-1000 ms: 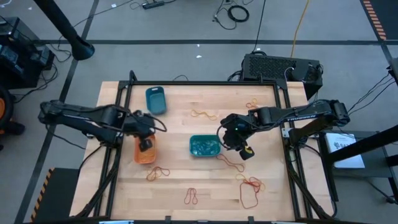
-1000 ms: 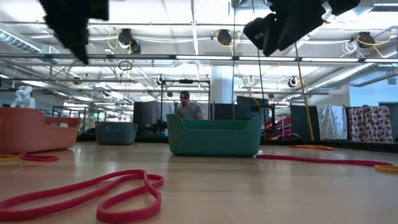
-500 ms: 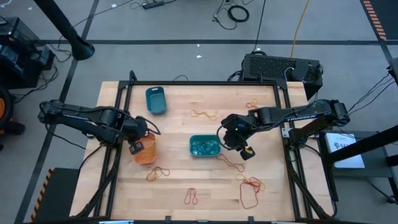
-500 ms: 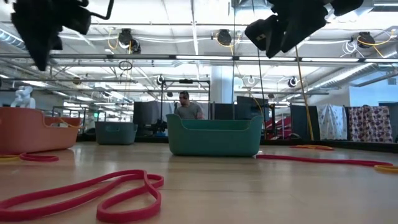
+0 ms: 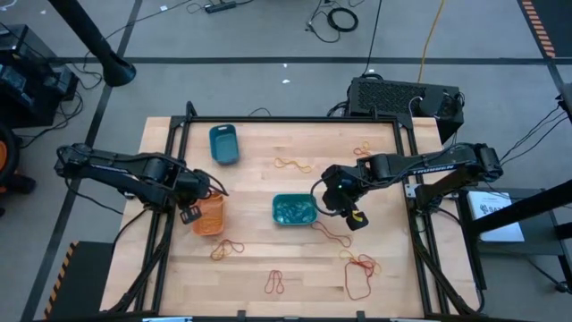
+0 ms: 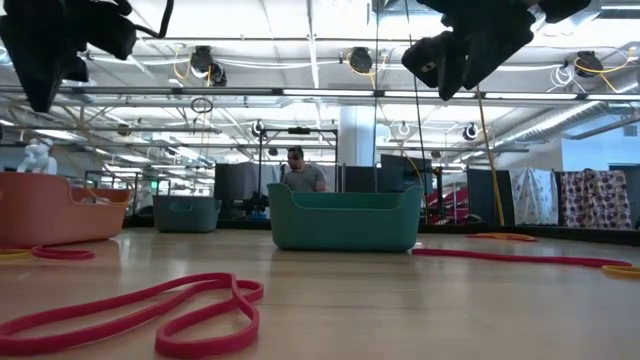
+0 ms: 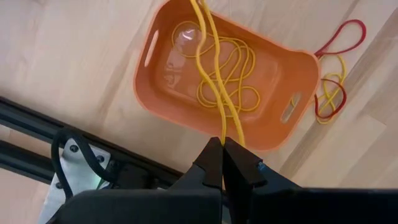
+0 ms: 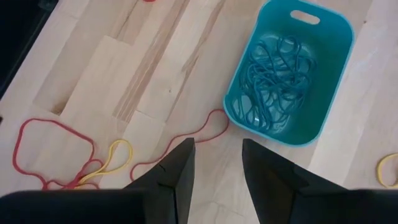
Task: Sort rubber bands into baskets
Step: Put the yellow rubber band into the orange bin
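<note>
My left gripper (image 5: 190,214) is shut on a yellow rubber band (image 7: 211,68), just off the left side of the orange basket (image 5: 211,217), which holds more yellow bands (image 7: 231,74). My right gripper (image 5: 339,200) is open and empty above the table, right of the teal basket (image 5: 293,210), which is full of blue-green bands (image 8: 277,84). The darker blue basket (image 5: 223,144) stands at the back, behind the orange basket. Loose red and yellow bands (image 5: 360,270) lie on the table. My left gripper pinches the yellow band between its two shut fingertips, at one end of the loop (image 7: 221,132). Two strands run straight away from the fingertips, over the orange basket's inside. The band's other end leaves the wrist view, so I cannot tell where it rests.
Loose bands lie on the table: red (image 5: 275,283) near the front edge, red and orange (image 5: 226,249) in front of the orange basket, orange (image 5: 292,165) and yellow (image 5: 362,149) at the back, and a thin red one (image 8: 186,140) beside the teal basket. A person stands behind the table (image 6: 298,170).
My left gripper has gone from above the orange basket toward the table's left edge, staying shut on the yellow band.
</note>
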Motion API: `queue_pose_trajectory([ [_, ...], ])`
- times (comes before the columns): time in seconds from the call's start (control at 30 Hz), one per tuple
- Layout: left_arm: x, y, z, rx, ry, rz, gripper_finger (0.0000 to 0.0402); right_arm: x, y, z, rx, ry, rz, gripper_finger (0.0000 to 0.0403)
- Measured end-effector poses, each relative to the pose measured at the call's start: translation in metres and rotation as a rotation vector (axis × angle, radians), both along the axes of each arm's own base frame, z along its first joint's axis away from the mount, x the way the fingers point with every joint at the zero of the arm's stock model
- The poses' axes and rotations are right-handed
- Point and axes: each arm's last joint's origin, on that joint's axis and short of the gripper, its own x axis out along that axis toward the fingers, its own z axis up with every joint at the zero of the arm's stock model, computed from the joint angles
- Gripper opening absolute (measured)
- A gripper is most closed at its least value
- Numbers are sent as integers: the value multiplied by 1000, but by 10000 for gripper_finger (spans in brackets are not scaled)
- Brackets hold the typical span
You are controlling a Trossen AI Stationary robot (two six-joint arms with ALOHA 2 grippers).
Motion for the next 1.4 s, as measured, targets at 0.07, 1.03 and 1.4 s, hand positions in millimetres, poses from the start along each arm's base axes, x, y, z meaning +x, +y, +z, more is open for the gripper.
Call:
queue_pose_trajectory([
  [0.07, 1, 0, 0, -1, -8, 0, 2, -1, 0, 0, 0, 7, 0, 128],
  [1.03, 1, -1, 0, -22, -6, 24, 5, -25, -98, -7, -46, 144, -231, 128],
  [1.4, 2, 1, 0, 27, -21, 23, 69, -62, -158, -20, -27, 216, -411, 128],
])
